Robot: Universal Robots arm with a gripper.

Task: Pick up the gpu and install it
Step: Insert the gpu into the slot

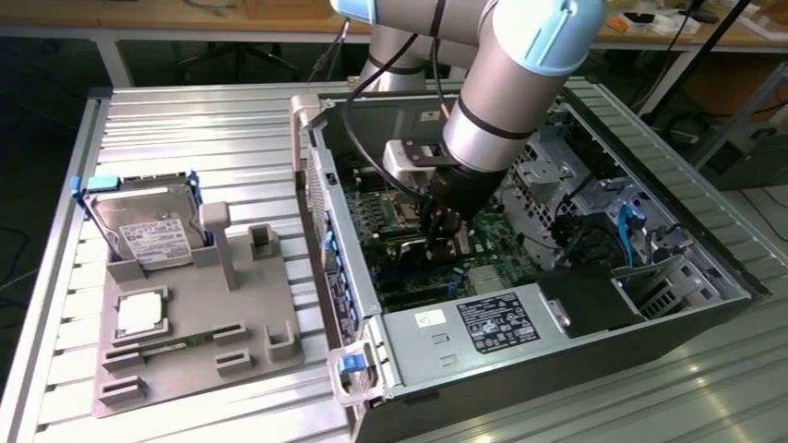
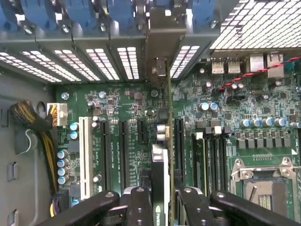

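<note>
One open computer case (image 1: 493, 277) fills the exterior view's right half; inside, the motherboard (image 2: 117, 113). The gripper (image 2: 162, 197), clamped on the gpu (image 2: 160, 160), holds it upright mid-frame: keep its edge square over a slot.

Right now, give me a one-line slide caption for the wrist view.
Gripper holds the gpu edge-on above the motherboard, its silver bracket against the rear slot panel.
</note>
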